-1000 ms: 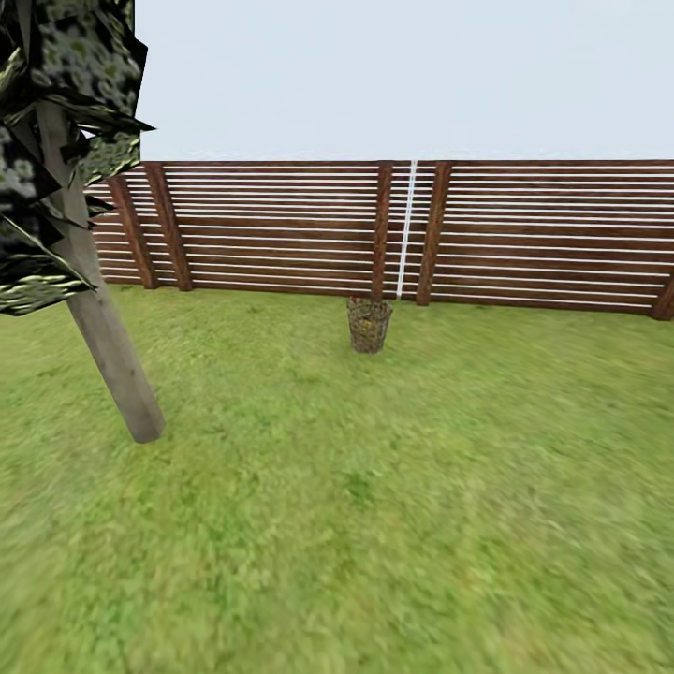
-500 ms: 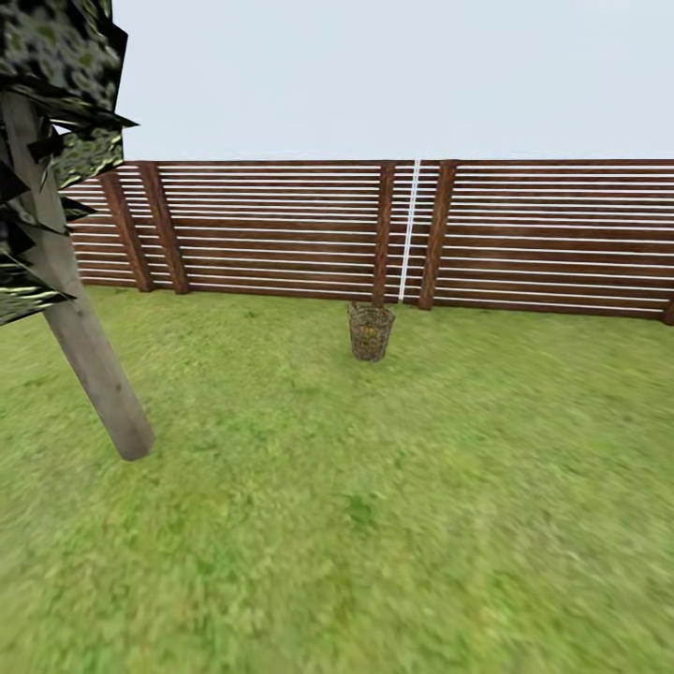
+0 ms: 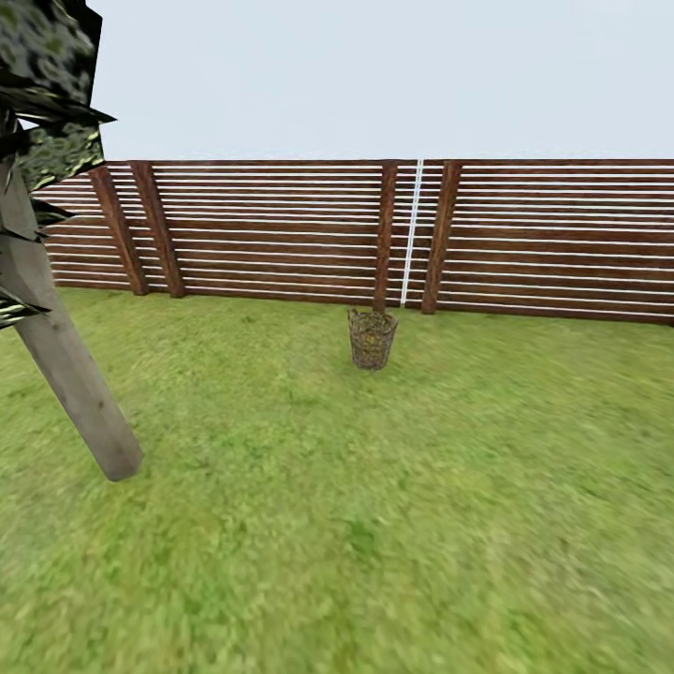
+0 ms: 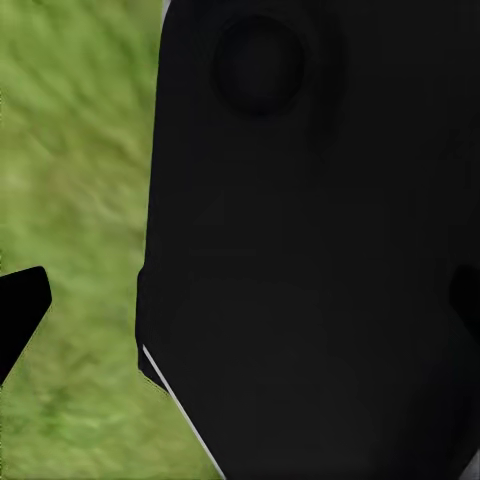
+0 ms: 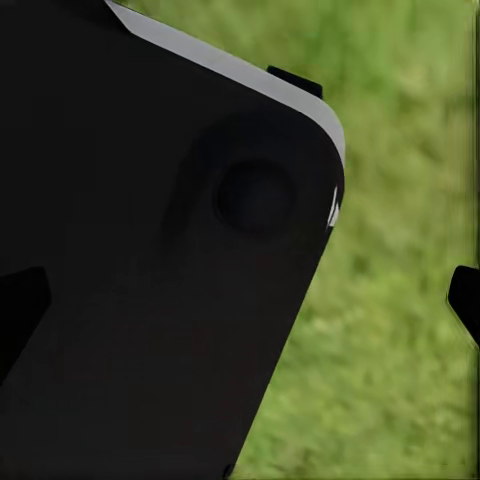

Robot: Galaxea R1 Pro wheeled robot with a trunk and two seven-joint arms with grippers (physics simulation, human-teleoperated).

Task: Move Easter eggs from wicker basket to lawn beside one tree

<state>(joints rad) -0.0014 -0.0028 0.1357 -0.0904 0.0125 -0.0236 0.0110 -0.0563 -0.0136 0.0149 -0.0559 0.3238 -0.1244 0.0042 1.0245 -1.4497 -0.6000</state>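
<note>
Wicker basket (image 3: 372, 339) stands upright on the lawn (image 3: 374, 524) near the slatted fence (image 3: 281, 229), straight ahead and well apart from the robot; tree trunk (image 3: 65, 374) nearer, to the left. Neither arm is nearer. Both claws are open.

A brown slatted fence (image 3: 281, 229) with a white pole (image 3: 410, 234) stands under pale grey sky.

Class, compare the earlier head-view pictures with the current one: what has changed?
The whole view shifted, so the camera moved, closing in on the wicker basket: the tree slides left and lower, the basket slightly lower. The basket itself stays standing on the lawn before the fence.
</note>
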